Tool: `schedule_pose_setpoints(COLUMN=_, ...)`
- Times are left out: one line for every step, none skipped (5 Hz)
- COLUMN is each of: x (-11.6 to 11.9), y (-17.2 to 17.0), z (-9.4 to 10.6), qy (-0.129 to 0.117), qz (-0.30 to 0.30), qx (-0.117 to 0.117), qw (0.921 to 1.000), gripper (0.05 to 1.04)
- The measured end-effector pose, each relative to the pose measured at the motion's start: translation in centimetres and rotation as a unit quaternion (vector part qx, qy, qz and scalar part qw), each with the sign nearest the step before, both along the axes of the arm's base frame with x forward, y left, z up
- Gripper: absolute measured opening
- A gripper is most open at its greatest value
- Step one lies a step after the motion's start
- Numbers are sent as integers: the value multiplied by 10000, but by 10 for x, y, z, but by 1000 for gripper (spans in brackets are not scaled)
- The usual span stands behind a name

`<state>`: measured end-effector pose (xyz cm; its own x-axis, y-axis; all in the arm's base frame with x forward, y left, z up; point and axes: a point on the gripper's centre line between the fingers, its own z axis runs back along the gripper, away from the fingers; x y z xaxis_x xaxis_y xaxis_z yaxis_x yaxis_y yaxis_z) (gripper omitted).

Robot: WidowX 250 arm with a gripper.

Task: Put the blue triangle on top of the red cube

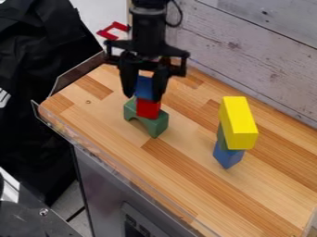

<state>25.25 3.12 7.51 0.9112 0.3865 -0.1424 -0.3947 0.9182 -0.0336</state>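
My gripper (143, 92) hangs over the upper left part of the table, fingers pointing down on either side of a blue block, the blue triangle (143, 86), and shut on it. Directly below the blue piece is the red cube (148, 109), and the two look to be touching. The right finger's tip overlaps the cube's upper edge in the view. The cube sits on a green arch-shaped block (158, 125) that stands on the wooden surface. The fingers partly cover the blue piece, so its full shape is hidden.
A second stack stands to the right: a long yellow block (238, 122) on top, a green piece (221, 137) under it and a blue block (228, 156) at the bottom. A low transparent rim edges the wooden table (186, 171); a plank wall rises behind.
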Motion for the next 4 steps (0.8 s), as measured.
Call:
schedule_pose_setpoints(x=-2, y=-1, z=-8, qy=123, qz=-23, qx=-75, qw=9999, gripper=504)
schedule_pose_setpoints(x=1, y=-1, z=-9, qy=44, qz=-63, qx=-64, qw=10000, gripper=504)
schedule_pose_setpoints(x=2, y=0, z=-10, qy=26, qz=-84, qx=-64, qw=9999, gripper=574)
schedule_pose_setpoints(x=1, y=1, z=-13, qy=150, qz=-45, qx=-79, qw=9998, gripper=858)
